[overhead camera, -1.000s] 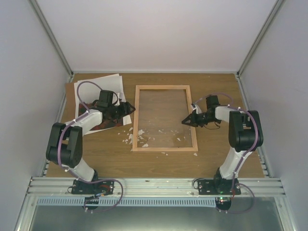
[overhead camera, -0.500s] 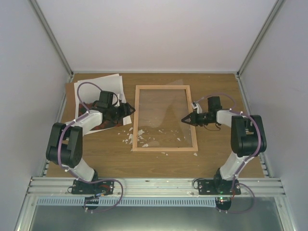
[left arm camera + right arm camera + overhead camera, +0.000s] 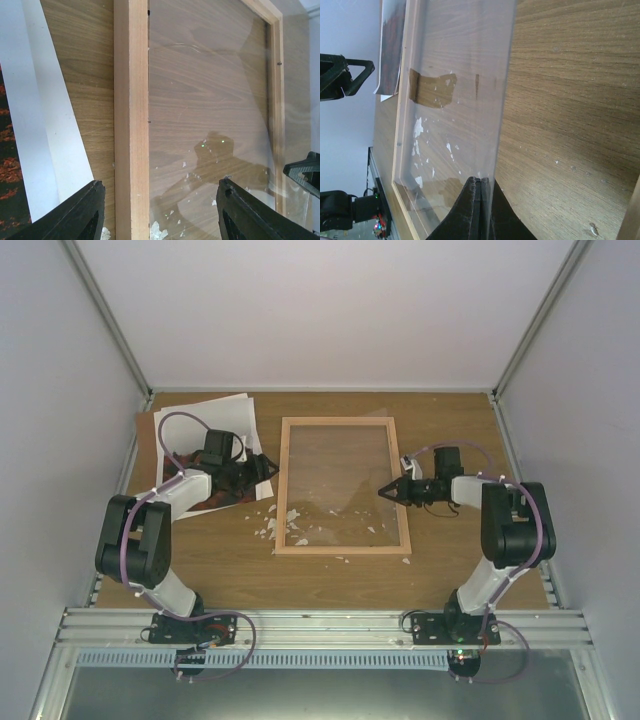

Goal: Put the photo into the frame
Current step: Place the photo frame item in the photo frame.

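Note:
The frame [image 3: 281, 485] of light wood lies flat in the middle of the table. My right gripper [image 3: 384, 490] is shut on the right edge of its clear pane [image 3: 340, 470]. In the right wrist view the pane [image 3: 460, 60] tilts up from the frame's far rail [image 3: 398, 130] to my pinched gripper [image 3: 482, 181]. The photo [image 3: 207, 502], red-orange with a white border, lies left of the frame, partly under my left arm. My left gripper [image 3: 268, 468] hovers open at the frame's left rail [image 3: 131, 120], which lies between its fingers [image 3: 82, 215]. The photo's border [image 3: 35, 125] shows there at the left.
White sheets [image 3: 215, 412] and a brown backing board [image 3: 147, 430] lie at the back left. Small white scraps [image 3: 280, 525] are scattered by the frame's near left corner and on the table inside it. Metal uprights and white walls enclose the table.
My right gripper has stayed nearly in place, still pinching the pane's right edge. The left gripper has hardly moved.

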Controlling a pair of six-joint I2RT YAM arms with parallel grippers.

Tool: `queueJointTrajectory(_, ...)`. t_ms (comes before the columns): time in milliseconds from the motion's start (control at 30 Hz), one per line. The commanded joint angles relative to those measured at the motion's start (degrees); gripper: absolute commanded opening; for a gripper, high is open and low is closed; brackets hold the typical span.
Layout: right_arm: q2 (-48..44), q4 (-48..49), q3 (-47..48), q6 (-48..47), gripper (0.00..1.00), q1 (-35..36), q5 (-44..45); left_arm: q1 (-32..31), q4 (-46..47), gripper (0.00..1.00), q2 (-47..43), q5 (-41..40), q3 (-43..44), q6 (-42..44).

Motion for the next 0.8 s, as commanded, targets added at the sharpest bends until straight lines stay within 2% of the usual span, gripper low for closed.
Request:
queueJointTrajectory(0,-0.9,2.14,-0.42,0.2,0.01,-0.25,-1.0,0.3,2.72,0.62,-0.76,0.52,-0.54,-0.33)
queueJointTrajectory(333,-0.1,3.62,0.5,1.17,0.01,-0.2,-0.41,0.38,2.63,0.62,-0.32,0.84,-0.24,-0.38)
queueJointTrajectory(767,0.91,-0.52,2.36,-2.09,0.01,-0.62,0.56,0.66,2.78,0.62,-0.05,1.27,-0.24,-0.54)
